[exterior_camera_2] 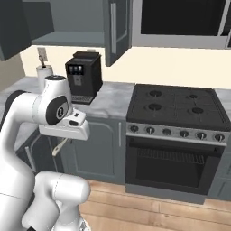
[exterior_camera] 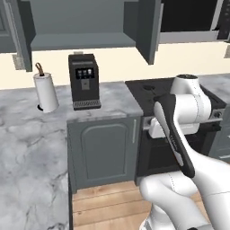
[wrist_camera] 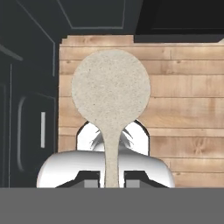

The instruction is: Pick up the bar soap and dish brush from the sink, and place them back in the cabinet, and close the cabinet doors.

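We start at the tool [wrist_camera: 112, 181], whose two dark tips are clamped narrow on the thin pale handle of the dish brush [wrist_camera: 111, 92]; in the hand view the brush rises straight out from between them, its handle a slim cream strip widening into a flat, round, speckled tan head with a matte, grainy look. In the right base view we see what seems to be the same pale handle slanting down below the white hand. Behind the brush lies the wooden floor [wrist_camera: 188, 109], warm plank boards with visible grain, so we judge that the hand points downward and the brush is carried well clear of any surface. Outward from there, the desk [exterior_camera: 27, 148] is grey-veined marble, smooth and glossy, and on it stand a boxy black coffee machine [exterior_camera: 83, 81] and a white paper towel roll [exterior_camera: 46, 92] on an upright holder. Above them the cabinet [exterior_camera: 81, 41] stands open, its flat grey inner shelf bare in what we can see, and its tall dark doors [exterior_camera_2: 116, 29] with long silver bar handles are swung outward. To the right sits a black stove [exterior_camera_2: 176, 106] with four burners and a row of metal knobs. As we judge it, the brush is picked up but not yet shelved; we cannot tell where the bar soap is, and the doors are left to close, so most of the job remains.
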Tool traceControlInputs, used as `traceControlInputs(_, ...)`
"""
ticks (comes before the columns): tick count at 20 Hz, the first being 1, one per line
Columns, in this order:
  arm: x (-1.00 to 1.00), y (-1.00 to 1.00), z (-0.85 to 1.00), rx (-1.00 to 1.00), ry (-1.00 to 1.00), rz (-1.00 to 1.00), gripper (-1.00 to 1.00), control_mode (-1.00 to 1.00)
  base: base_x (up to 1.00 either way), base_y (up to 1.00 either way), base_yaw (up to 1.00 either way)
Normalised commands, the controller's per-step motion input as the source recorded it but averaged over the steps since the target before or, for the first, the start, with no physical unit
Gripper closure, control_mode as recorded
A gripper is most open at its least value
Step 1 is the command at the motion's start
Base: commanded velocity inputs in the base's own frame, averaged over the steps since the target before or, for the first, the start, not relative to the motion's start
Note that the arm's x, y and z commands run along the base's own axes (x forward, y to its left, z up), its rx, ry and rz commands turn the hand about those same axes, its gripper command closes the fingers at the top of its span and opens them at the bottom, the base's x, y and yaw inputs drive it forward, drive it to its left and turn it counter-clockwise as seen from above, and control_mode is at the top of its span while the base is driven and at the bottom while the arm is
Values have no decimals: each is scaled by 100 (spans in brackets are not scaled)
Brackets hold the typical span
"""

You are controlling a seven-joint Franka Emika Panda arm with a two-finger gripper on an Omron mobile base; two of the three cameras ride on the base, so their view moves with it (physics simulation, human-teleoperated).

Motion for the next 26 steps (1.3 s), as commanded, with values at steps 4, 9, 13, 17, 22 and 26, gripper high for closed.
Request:
traceControlInputs(4, 0, 0, 0, 0, 0, 0, 100, 100, 31, 11, -10)
traceControlInputs(9, 0, 0, 0, 0, 0, 0, 100, 100, 40, 16, -9)
traceControlInputs(13, 0, 0, 0, 0, 0, 0, 100, 100, 48, 15, -8)
traceControlInputs(17, 0, 0, 0, 0, 0, 0, 100, 100, 47, 14, -5)
traceControlInputs(22, 0, 0, 0, 0, 0, 0, 100, 100, 46, 19, -2)
traceControlInputs(26, 0, 0, 0, 0, 0, 0, 100, 100, 41, 28, 0)
